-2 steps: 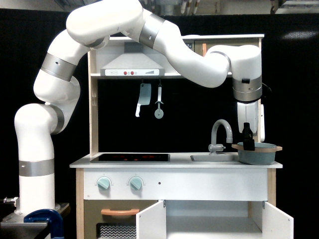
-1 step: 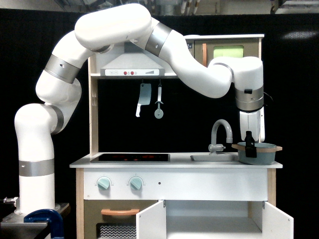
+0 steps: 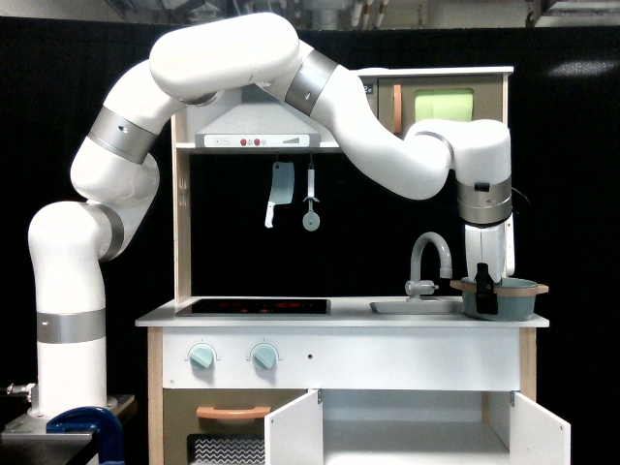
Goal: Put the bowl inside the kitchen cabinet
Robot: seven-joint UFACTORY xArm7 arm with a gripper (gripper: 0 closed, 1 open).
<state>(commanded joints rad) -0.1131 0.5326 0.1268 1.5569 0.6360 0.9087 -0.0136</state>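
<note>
Exterior view: the bowl (image 3: 504, 299) sits on the tabletop (image 3: 341, 316) at the far end on the exterior view's right, its tan rim reaching close to the tabletop's edge there. Just beside it on the other side lie the sink (image 3: 417, 307) and the curved faucet (image 3: 430, 260). Farther toward the exterior view's left the tabletop is bare apart from the flat black stove top (image 3: 254, 306), and the dark space above it is open up to the hanging knife (image 3: 280, 192) and pizza cutter (image 3: 310, 200).

Below, the kitchen cabinet (image 3: 417, 426) stands with both white doors swung outward, its white interior showing between them. The oven handle (image 3: 233, 412) is next to it on the exterior view's left.

The arm (image 3: 242, 68) arches over the hood and comes down at a slant at the bowl. The end effector (image 3: 484, 288) points down at the bowl's near rim; one dark finger (image 3: 483, 287) shows against the outside of the bowl wall. How far the fingers are spread, and whether they grip the rim, I cannot tell.
</note>
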